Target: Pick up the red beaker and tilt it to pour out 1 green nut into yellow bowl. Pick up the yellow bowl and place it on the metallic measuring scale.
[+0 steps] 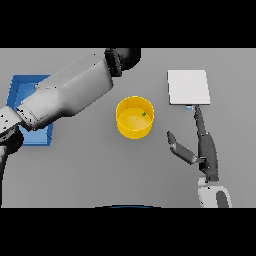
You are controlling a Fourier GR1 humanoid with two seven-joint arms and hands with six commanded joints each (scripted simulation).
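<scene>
The yellow bowl [135, 118] stands at the table's middle with one small green nut [144, 114] inside, near its right wall. To its right and further back lies the flat metallic scale [188, 87]. My right hand [206, 152] is to the right of the bowl and apart from it, open. Its straight fingers point towards the scale's near edge and its thumb is spread towards the bowl. My left arm crosses from the lower left to the far centre. The dark left hand [128, 56] shows only partly, behind the bowl at the scene's upper edge. No red beaker is in view.
A blue tray [22, 89] sits at the far left, its right part hidden under my left forearm [70, 95]. Bare grey table lies between the bowl and the scale.
</scene>
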